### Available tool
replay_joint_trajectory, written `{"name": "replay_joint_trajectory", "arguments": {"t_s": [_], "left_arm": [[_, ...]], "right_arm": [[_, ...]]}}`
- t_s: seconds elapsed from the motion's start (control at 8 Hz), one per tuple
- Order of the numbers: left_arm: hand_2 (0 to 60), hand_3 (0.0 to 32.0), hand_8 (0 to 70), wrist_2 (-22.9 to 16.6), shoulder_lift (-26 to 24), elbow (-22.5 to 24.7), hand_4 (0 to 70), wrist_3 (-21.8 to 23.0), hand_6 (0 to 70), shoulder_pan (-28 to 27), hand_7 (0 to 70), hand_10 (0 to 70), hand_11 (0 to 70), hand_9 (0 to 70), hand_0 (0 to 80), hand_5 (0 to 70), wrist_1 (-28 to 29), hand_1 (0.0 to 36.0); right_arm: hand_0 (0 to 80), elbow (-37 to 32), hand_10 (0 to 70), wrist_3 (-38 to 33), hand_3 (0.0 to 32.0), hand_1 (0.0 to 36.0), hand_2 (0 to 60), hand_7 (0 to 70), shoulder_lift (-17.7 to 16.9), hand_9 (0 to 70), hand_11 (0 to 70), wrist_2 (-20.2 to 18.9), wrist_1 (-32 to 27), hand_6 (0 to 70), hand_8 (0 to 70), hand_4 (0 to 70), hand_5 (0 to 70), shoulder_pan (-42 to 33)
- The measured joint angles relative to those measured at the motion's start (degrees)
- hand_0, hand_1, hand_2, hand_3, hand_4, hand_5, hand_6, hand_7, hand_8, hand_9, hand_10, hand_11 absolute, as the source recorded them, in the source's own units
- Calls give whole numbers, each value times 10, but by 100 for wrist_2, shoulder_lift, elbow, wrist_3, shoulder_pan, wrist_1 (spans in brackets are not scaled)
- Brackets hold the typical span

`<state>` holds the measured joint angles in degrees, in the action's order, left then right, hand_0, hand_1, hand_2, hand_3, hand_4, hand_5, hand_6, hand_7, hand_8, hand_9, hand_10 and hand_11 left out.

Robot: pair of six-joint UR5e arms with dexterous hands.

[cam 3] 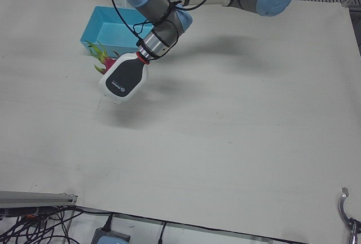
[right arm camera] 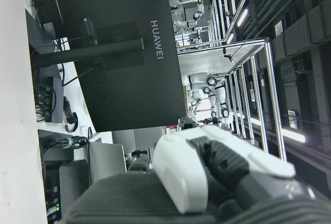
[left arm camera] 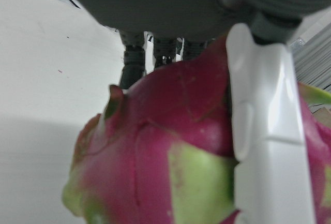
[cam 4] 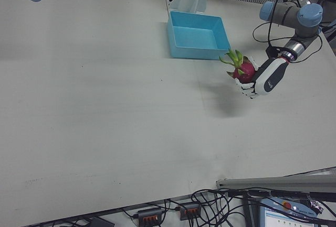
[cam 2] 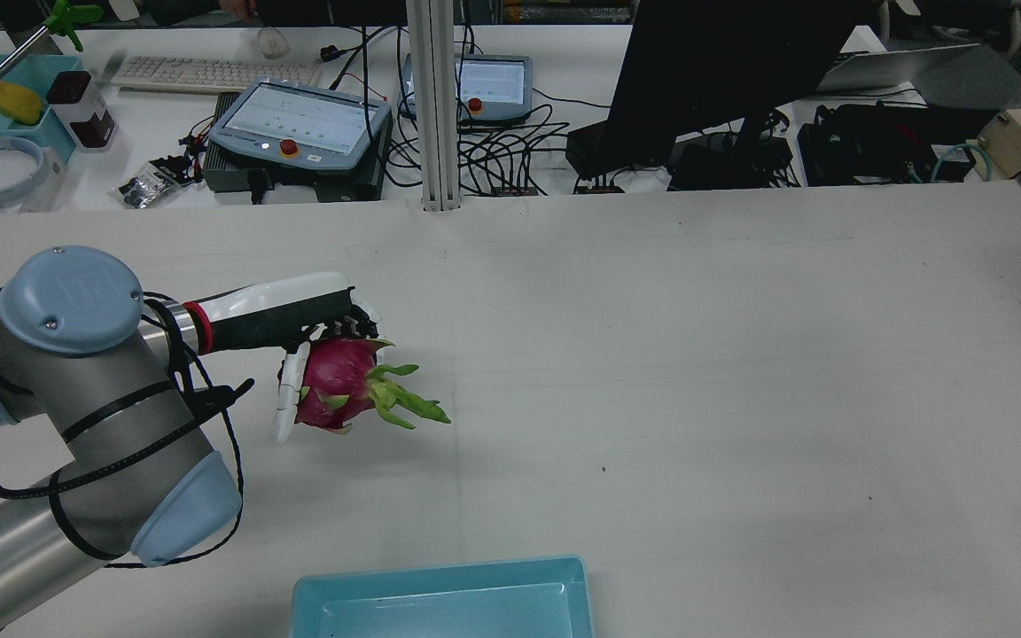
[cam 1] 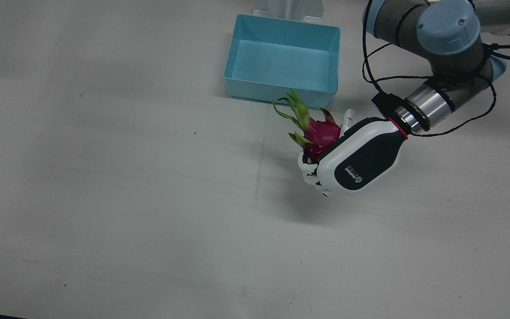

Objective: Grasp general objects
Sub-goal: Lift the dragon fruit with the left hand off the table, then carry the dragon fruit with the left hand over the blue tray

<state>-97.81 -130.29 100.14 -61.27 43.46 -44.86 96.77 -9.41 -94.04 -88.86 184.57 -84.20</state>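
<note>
L hand (cam 1: 361, 155) clamped on dragon fruit (cam 1: 321, 133), fingers (cam 2: 287, 390) wrapped round the pink body, green tips pointing away from palm. Fruit held off the white table (cam 1: 126, 199), just near of the blue bin (cam 1: 283, 62). R hand (right arm camera: 217, 167): only in its own cam, state can't tell.

Left hand (cam 4: 261, 82) sits at view's right, off the table (cam 4: 105, 132), fingers wrapped round a pink dragon fruit (cam 4: 243, 72) w/ green leaf tips pointing up-left; its shadow falls on the surface just below-left. Blue bin (cam 4: 197, 35) stands near, up-left of the fruit, apart from it. Cables (cam 4: 178, 208) run along the table's near edge.
</note>
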Motion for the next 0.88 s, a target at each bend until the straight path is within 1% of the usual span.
{"name": "replay_joint_trajectory", "arguments": {"t_s": [0.12, 0.38, 0.5, 0.75, 0.88], "left_arm": [[600, 0, 700, -248, -197, 95, 700, 62, 700, 47, 700, 700, 700, 700, 724, 700, -130, 295], [600, 0, 700, -746, -507, 290, 700, 158, 700, 81, 700, 700, 700, 700, 766, 700, -431, 308], [600, 0, 700, -889, -549, 476, 700, 210, 700, 72, 700, 700, 700, 700, 800, 700, -601, 320], [600, 0, 700, -1170, -558, 758, 700, 249, 700, -11, 700, 700, 700, 700, 800, 700, -855, 325], [600, 0, 700, -1256, -567, 867, 700, 260, 700, -167, 700, 700, 700, 700, 800, 700, -929, 327]], "right_arm": [[0, -2, 0, 0, 0, 0, 0, 0, 0, 0, 0, 0, 0, 0, 0, 0, 0, 0], [0, -2, 0, 0, 0, 0, 0, 0, 0, 0, 0, 0, 0, 0, 0, 0, 0, -3], [0, -1, 0, 0, 0, 0, 0, 0, 0, 0, 0, -3, 0, 0, 0, 0, 0, -3], [0, 0, 0, 0, 0, 0, 0, 0, 0, 0, 0, -2, 0, 0, 0, 0, 0, -1], [0, 0, 0, 0, 0, 0, 0, 0, 0, 0, 0, -1, 0, 0, 0, 0, 0, 0]]}}
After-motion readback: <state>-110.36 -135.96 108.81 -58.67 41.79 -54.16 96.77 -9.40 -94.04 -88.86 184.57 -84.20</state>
